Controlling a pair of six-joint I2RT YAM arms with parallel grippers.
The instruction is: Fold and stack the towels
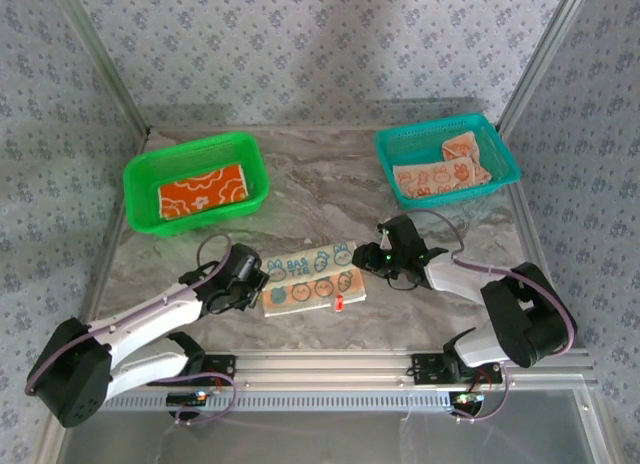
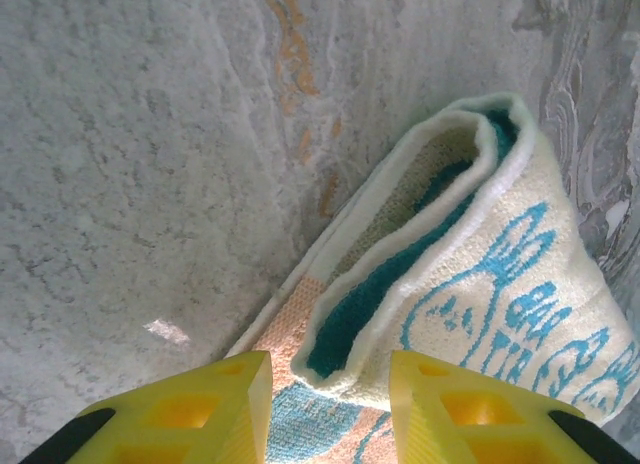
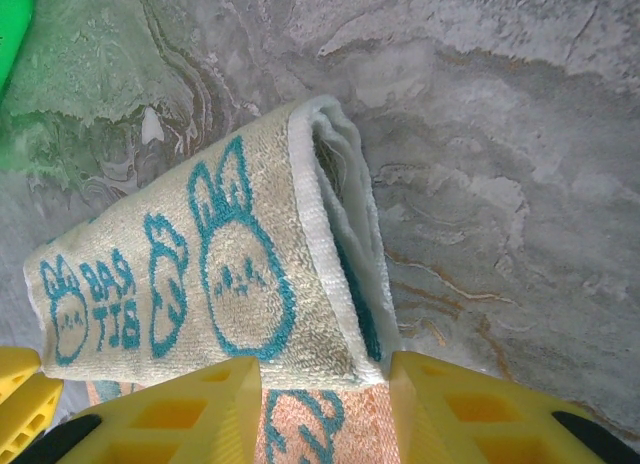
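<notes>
My left claw [image 2: 330, 372] sits at the left end of the bunny towel [image 2: 480, 284]. Its yellow fingers [image 2: 215, 404] stand a little apart, with the towel's doubled-over corner between them. That corner looks to touch the right-hand finger, and a sliver of peach cloth shows beside the other. I cannot tell whether I am pinching it.

My right claw [image 3: 325, 372] is at the opposite end of the bunny towel [image 3: 200, 284]. Its fingers [image 3: 190, 409] are also parted, and the corner of the folded flap fills the gap between them. Here too I cannot tell whether the grip is closed on the cloth or only bracketing it.

From above, my left claw [image 1: 250, 282] and right claw [image 1: 375, 256] bracket the bunny towel [image 1: 312, 279], which lies flat on the marble bench [image 1: 320, 174]. Its far long edge is turned over, so a pale strip with teal bunnies lies behind a peach strip.

Beyond the bunny towel and to its left, well apart from it, is a green basket [image 1: 135, 199] holding an orange towel [image 1: 203, 192] with white flowers. Beyond it to the right is a teal basket [image 1: 386, 149] holding peach towels [image 1: 440, 176], bunched together.
</notes>
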